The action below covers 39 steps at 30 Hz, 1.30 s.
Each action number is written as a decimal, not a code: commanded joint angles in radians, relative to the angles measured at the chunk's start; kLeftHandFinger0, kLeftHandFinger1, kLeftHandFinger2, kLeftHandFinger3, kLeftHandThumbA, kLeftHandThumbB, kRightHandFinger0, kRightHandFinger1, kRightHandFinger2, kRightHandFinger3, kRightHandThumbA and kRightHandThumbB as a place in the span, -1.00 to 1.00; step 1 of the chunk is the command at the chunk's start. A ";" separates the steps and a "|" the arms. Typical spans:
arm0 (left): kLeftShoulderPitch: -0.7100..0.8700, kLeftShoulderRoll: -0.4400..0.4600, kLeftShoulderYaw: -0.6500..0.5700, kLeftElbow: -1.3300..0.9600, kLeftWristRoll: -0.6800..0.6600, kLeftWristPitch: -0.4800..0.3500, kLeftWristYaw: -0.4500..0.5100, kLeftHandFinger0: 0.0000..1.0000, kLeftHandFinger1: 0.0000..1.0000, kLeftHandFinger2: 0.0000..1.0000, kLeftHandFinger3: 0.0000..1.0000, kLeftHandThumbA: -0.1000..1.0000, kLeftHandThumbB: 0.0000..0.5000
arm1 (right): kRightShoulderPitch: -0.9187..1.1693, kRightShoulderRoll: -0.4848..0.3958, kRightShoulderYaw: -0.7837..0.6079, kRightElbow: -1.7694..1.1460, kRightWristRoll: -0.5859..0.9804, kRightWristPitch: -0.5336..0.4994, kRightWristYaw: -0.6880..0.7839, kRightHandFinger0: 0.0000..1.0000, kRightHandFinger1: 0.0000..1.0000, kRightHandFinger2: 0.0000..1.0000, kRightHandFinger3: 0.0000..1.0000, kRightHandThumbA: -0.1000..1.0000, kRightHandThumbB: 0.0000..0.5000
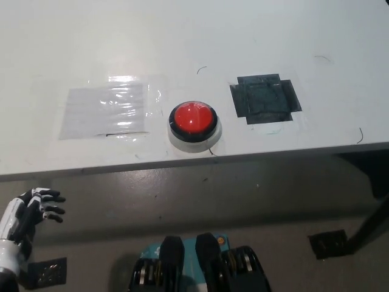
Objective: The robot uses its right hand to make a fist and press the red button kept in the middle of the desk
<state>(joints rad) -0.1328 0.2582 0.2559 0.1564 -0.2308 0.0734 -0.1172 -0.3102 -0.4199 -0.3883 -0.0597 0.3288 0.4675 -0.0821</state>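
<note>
A round red button (193,118) with a black ring and a white base sits on the white desk (194,36), close to its front edge and about midway across. My white left hand (35,210) hangs at the lower left, below the desk's edge, with its fingers spread and nothing in it. My black right arm and hand do not show anywhere in the head view.
A clear taped plastic sheet (108,111) lies left of the button, and a square of black tape (265,99) lies to its right. Grey floor runs below the desk edge. A dark desk leg (371,228) and a black foot plate (328,244) stand at the lower right.
</note>
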 commanded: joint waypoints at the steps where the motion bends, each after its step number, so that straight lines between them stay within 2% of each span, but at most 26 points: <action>1: -0.020 0.031 -0.001 -0.012 -0.016 -0.006 -0.025 -0.38 -0.33 -0.16 0.07 0.39 -0.65 | -0.150 -0.074 0.038 -0.051 0.066 0.002 -0.045 -0.53 -0.28 -0.12 0.13 1.00 -0.47; 2: -0.020 0.031 -0.001 -0.011 -0.017 -0.006 -0.025 -0.38 -0.34 -0.17 0.07 0.39 -0.65 | -0.160 -0.081 0.048 -0.052 0.074 0.002 -0.053 -0.53 -0.28 -0.13 0.12 1.00 -0.46; 3: -0.019 0.034 -0.002 -0.013 -0.021 0.000 -0.030 -0.36 -0.31 -0.16 0.04 0.40 -0.51 | -0.239 -0.098 0.085 -0.040 0.074 0.002 -0.053 -0.63 -0.36 -0.18 -0.01 1.00 -0.21; 4: -0.018 0.030 0.002 -0.018 -0.029 0.014 -0.026 -0.37 -0.32 -0.17 0.03 0.38 -0.50 | -0.259 -0.102 0.095 -0.035 0.074 0.002 -0.053 -0.63 -0.36 -0.18 -0.02 1.00 -0.20; 6: -0.017 0.029 0.002 -0.017 -0.030 0.001 -0.030 -0.46 -0.40 -0.27 -0.04 0.35 -0.58 | -0.320 -0.103 0.123 -0.015 0.063 0.002 -0.050 -0.71 -0.49 -0.35 -0.19 1.00 -0.20; 7: -0.016 0.033 -0.001 -0.021 -0.023 0.003 -0.029 -0.41 -0.36 -0.22 0.01 0.39 -0.59 | -0.340 -0.103 0.133 -0.007 0.065 0.002 -0.049 -0.78 -0.59 -0.50 -0.35 1.00 -0.20; 8: -0.016 0.033 -0.002 -0.027 -0.017 0.015 -0.024 -0.39 -0.34 -0.21 0.04 0.41 -0.54 | -0.385 -0.093 0.151 0.005 0.063 0.002 -0.050 -0.88 -0.83 -0.81 -0.65 1.00 -0.08; 9: -0.017 0.034 -0.002 -0.026 -0.017 0.017 -0.026 -0.43 -0.38 -0.27 -0.01 0.42 -0.53 | -0.445 -0.076 0.173 0.022 0.042 0.002 -0.039 -0.99 -0.98 -0.97 -0.94 1.00 -0.08; 10: -0.018 0.034 -0.002 -0.023 -0.018 0.013 -0.028 -0.45 -0.40 -0.28 -0.04 0.43 -0.53 | -0.454 -0.074 0.178 0.025 0.036 0.002 -0.035 -1.00 -1.00 -1.00 -1.00 1.00 -0.07; 11: -0.018 0.034 -0.002 -0.023 -0.018 0.013 -0.028 -0.46 -0.41 -0.29 -0.05 0.43 -0.53 | -0.455 -0.075 0.180 0.027 0.038 0.002 -0.037 -1.00 -1.00 -1.00 -1.00 1.00 -0.07; 12: -0.016 0.029 0.005 -0.028 -0.030 0.033 -0.023 -0.34 -0.30 -0.16 0.02 0.39 -0.46 | -0.506 -0.054 0.211 0.042 0.038 0.002 -0.052 -1.00 -1.00 -1.00 -1.00 1.00 0.11; 13: -0.016 0.029 0.003 -0.025 -0.026 0.027 -0.023 -0.31 -0.27 -0.11 0.05 0.40 -0.49 | -0.532 -0.045 0.229 0.054 0.034 0.002 -0.069 -1.00 -1.00 -1.00 -1.00 1.00 0.21; 15: -0.013 0.034 -0.007 -0.028 0.000 0.024 -0.018 -0.33 -0.27 -0.08 0.16 0.46 -0.49 | -0.582 -0.023 0.258 0.074 0.010 0.002 -0.076 -1.00 -1.00 -1.00 -1.00 1.00 0.31; 16: -0.014 0.028 0.000 -0.025 -0.019 0.022 -0.024 -0.36 -0.29 -0.12 0.11 0.42 -0.50 | -0.606 -0.010 0.270 0.087 0.002 0.002 -0.081 -1.00 -1.00 -0.97 -0.93 1.00 0.40; 17: -0.015 0.028 -0.001 -0.023 -0.022 0.019 -0.027 -0.35 -0.29 -0.13 0.08 0.40 -0.49 | -0.629 0.002 0.281 0.098 0.002 0.002 -0.084 -1.00 -1.00 -0.80 -0.68 1.00 0.48; 18: -0.015 0.028 0.000 -0.020 -0.023 0.014 -0.028 -0.36 -0.30 -0.15 0.07 0.40 -0.54 | -0.647 0.014 0.283 0.108 0.003 0.002 -0.086 -1.00 -1.00 -0.71 -0.57 1.00 0.55; 21: -0.009 0.022 0.001 -0.015 -0.028 0.007 -0.032 -0.32 -0.26 -0.12 0.04 0.40 -0.51 | -0.700 0.050 0.296 0.137 -0.010 0.002 -0.067 -1.00 -1.00 -0.69 -0.57 1.00 0.55; 23: -0.009 0.021 0.001 -0.019 -0.031 0.013 -0.032 -0.39 -0.32 -0.18 0.00 0.41 -0.46 | -0.754 0.105 0.313 0.167 -0.030 0.002 -0.065 -1.00 -1.00 -0.57 -0.48 1.00 0.61; 25: -0.006 0.024 -0.002 -0.027 -0.023 0.027 -0.026 -0.22 -0.15 0.05 0.23 0.44 -0.49 | -0.782 0.148 0.318 0.177 -0.023 0.002 -0.067 -1.00 -1.00 -0.48 -0.37 1.00 0.60; 27: -0.006 0.022 -0.001 -0.023 -0.024 0.015 -0.027 -0.45 -0.37 -0.20 0.05 0.43 -0.55 | -0.802 0.183 0.322 0.186 -0.019 0.002 -0.068 -1.00 -1.00 -0.45 -0.35 1.00 0.67; 30: -0.010 0.013 -0.005 -0.024 -0.024 0.011 -0.024 -0.42 -0.34 -0.15 0.07 0.42 -0.50 | -0.827 0.253 0.327 0.201 -0.012 0.002 -0.050 -1.00 -1.00 -0.43 -0.33 1.00 0.70; 33: -0.018 0.008 -0.005 -0.015 -0.026 0.005 -0.023 -0.46 -0.38 -0.22 0.02 0.39 -0.50 | -0.842 0.314 0.331 0.228 -0.025 0.002 -0.053 -1.00 -1.00 -0.57 -0.45 1.00 0.83; 34: -0.018 0.008 -0.005 -0.014 -0.027 0.006 -0.023 -0.39 -0.31 -0.16 0.07 0.39 -0.47 | -0.845 0.335 0.336 0.241 -0.032 0.001 -0.052 -1.00 -1.00 -0.60 -0.47 1.00 0.86; 37: -0.018 0.007 -0.003 -0.016 -0.030 0.017 -0.019 -0.36 -0.29 -0.14 0.08 0.38 -0.43 | -0.846 0.387 0.361 0.277 -0.058 -0.018 -0.043 -1.00 -1.00 -0.61 -0.41 1.00 0.84; 38: -0.018 0.008 -0.005 -0.011 -0.022 0.007 -0.018 -0.35 -0.28 -0.13 0.10 0.39 -0.47 | -0.842 0.401 0.365 0.284 -0.058 -0.020 -0.039 -1.00 -1.00 -0.59 -0.39 1.00 0.86; 39: -0.019 0.003 -0.002 -0.011 -0.033 0.012 -0.018 -0.26 -0.21 -0.05 0.13 0.37 -0.45 | -0.838 0.414 0.372 0.298 -0.061 -0.036 -0.028 -1.00 -1.00 -0.58 -0.40 1.00 0.84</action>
<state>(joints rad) -0.1331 0.2523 0.2497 0.1559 -0.2489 0.0968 -0.1303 -1.0861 -0.0322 -0.0310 0.2248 0.2969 0.4745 -0.1385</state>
